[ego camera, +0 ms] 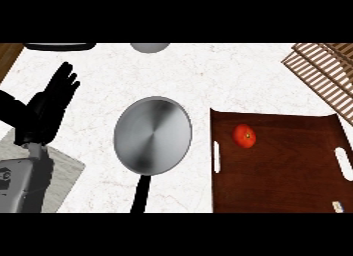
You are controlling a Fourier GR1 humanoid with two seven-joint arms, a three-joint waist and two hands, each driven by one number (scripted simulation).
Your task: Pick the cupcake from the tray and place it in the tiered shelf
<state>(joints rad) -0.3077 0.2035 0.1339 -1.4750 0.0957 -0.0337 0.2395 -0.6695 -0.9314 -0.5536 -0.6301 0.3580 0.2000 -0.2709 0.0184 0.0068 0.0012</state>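
A dark brown wooden tray (282,170) with two slot handles lies on the counter at the right. On its upper left part sits a small round red-orange thing (244,135) with a green spot, looking more like a tomato than a cupcake. The slatted wooden tiered shelf (332,75) stands at the upper right corner, beyond the tray. My left hand (39,117) rests open at the far left, fingers up, far from the tray. The right hand does not show.
A round steel pan (152,135) with a black handle (141,192) lies in the middle, just left of the tray. A grey bowl (150,47) and a dark rimmed object (59,46) sit at the far edge. A small white item (337,205) lies on the tray's near right corner.
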